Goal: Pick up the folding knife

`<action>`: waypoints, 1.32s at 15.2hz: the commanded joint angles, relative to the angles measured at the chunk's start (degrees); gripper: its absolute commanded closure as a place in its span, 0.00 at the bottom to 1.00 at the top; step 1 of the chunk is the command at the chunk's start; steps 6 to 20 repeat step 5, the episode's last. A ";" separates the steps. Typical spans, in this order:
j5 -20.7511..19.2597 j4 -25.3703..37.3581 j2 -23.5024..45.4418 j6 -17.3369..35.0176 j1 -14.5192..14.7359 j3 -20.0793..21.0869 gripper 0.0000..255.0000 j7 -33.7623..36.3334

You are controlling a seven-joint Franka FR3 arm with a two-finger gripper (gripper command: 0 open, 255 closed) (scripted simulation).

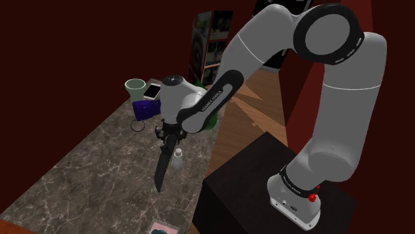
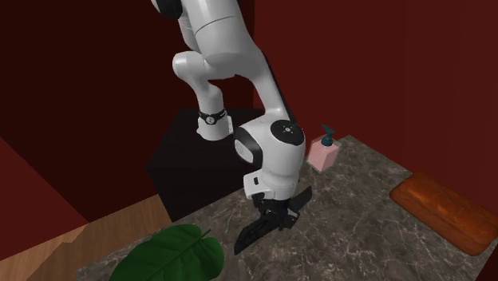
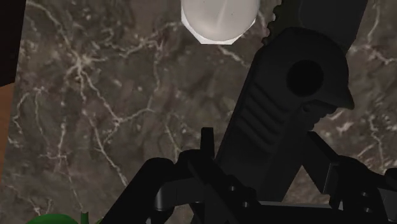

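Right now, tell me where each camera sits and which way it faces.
Shoulder view: beside and behind the stand, looking down over the counter; shows the arm and gripper.
Second exterior view: across the counter, facing back at the stand; shows the arm and gripper.
Wrist view: rides on the gripper, looking down along the knife at the counter; the gripper's black frame shows.
Shoulder and wrist views share the small white bottle beside the knife.

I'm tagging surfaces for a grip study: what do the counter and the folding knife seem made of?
Counter: looks like polished stone, probably marble, dark grey-brown with pale branching veins. Folding knife, clasped in the gripper: matte black throughout, handle ribbed with a round hole; plastic or coated metal, the look leaves that open.
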 commanded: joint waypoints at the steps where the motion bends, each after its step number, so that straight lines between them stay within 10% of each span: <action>1: 1.08 -0.26 -1.49 -1.16 -0.72 0.83 1.00 -0.88; 20: 2.22 -0.47 -3.01 -2.37 -1.33 1.66 1.00 -1.71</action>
